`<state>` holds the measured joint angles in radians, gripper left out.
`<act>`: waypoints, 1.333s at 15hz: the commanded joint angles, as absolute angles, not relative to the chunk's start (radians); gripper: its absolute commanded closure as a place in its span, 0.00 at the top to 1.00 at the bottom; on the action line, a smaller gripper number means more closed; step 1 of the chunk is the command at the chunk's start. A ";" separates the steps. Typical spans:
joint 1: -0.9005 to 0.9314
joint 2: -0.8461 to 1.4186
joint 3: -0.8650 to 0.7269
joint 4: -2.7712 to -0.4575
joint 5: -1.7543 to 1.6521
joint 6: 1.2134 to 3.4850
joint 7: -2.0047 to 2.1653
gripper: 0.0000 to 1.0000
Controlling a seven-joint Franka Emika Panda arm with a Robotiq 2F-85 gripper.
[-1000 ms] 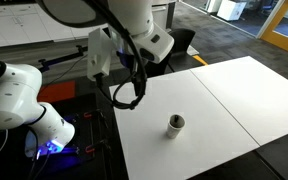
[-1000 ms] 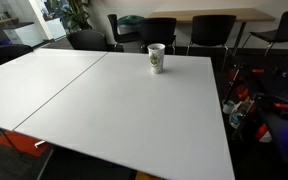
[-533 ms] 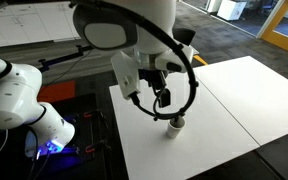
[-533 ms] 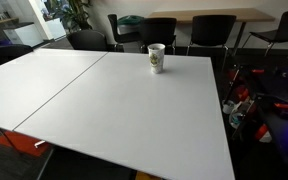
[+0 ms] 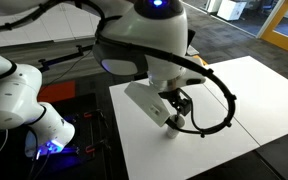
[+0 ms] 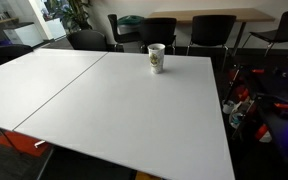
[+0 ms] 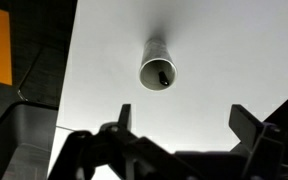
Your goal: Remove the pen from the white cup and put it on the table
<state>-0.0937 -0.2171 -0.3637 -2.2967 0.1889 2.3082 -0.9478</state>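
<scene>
The white cup (image 6: pixel 156 57) stands upright on the white table (image 6: pixel 104 100) near its far edge. In the wrist view I look down into the cup (image 7: pixel 157 68); the dark tip of the pen (image 7: pixel 162 74) shows inside it. My gripper (image 7: pixel 187 125) is open and empty, its two fingers wide apart and above the cup. In an exterior view my gripper (image 5: pixel 174 116) hangs over the table (image 5: pixel 234 90) and leaves the cup mostly in view. My arm does not show in the exterior view facing the chairs.
Black chairs (image 6: pixel 164 30) stand behind the table's far edge. A seam (image 6: pixel 64 90) joins the two table panels. The base of my own white arm (image 5: pixel 14 100) sits beside the table. The table edge (image 7: pixel 69 70) runs left of the cup, with dark floor beyond.
My arm has swung over the table and come down over the cup, which still shows in an exterior view. The cup and pen have not moved.
</scene>
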 commanded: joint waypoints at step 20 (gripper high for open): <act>-0.117 -0.076 -0.317 -2.321 0.503 2.522 -1.455 1.00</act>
<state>-0.1067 -0.0965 -0.3398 -2.3061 0.4336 2.4609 -1.3572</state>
